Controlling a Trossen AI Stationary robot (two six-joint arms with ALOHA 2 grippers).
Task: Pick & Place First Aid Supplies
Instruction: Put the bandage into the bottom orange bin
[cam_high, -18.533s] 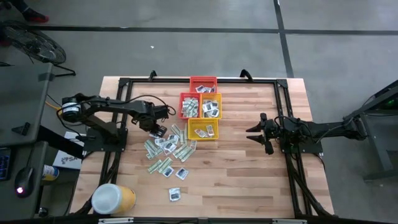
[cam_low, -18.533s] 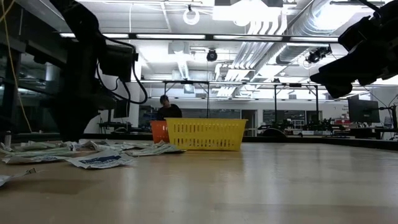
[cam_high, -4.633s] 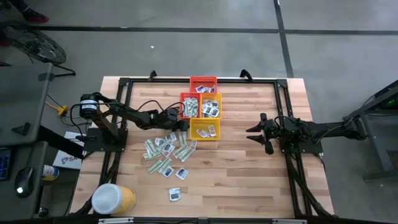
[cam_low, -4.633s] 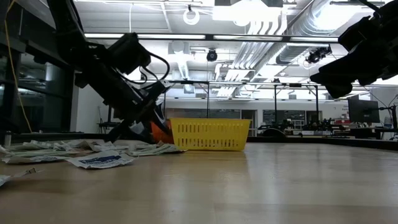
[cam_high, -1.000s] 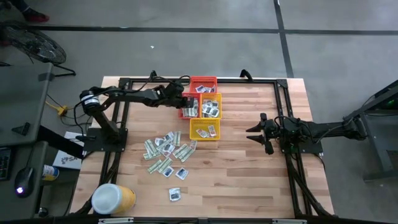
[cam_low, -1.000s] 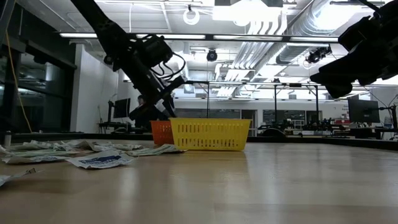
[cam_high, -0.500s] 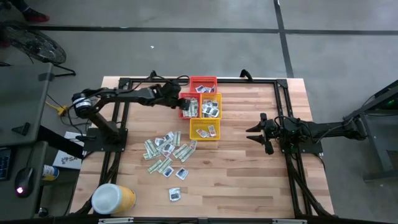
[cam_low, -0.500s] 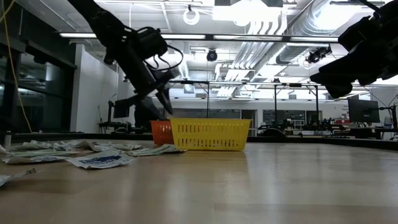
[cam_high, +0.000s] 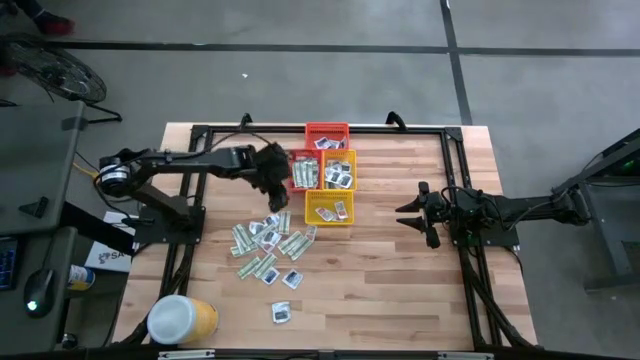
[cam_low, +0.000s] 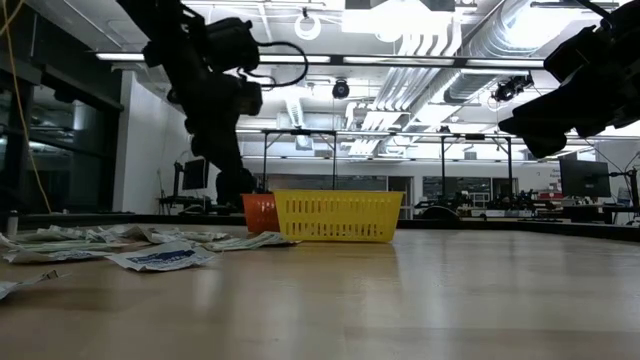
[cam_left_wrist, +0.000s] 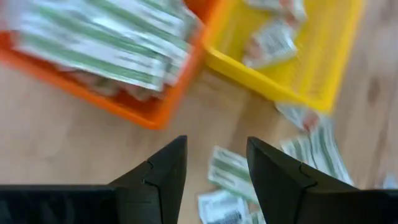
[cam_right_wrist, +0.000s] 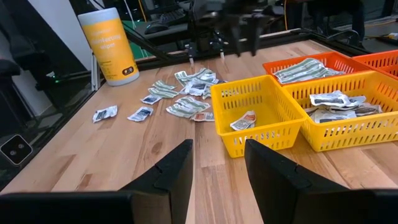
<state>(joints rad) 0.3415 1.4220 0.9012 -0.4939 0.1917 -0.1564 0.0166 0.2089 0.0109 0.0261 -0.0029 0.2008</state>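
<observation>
A light wooden table (cam_high: 400, 290) framed by black rails is seen from above. Four small plastic baskets are clustered at its far middle: a red basket (cam_high: 327, 135), an orange basket (cam_high: 303, 171), a yellow basket (cam_high: 341, 170) touching it, and a second yellow basket (cam_high: 327, 208) just nearer. A scatter of first aid supplies (cam_high: 268, 242) is spread on the bare wood left of centre, with one packet (cam_high: 281, 313) lying apart near the front. A yellow tub (cam_high: 181, 320) with a white lid is stood at the front left corner.
</observation>
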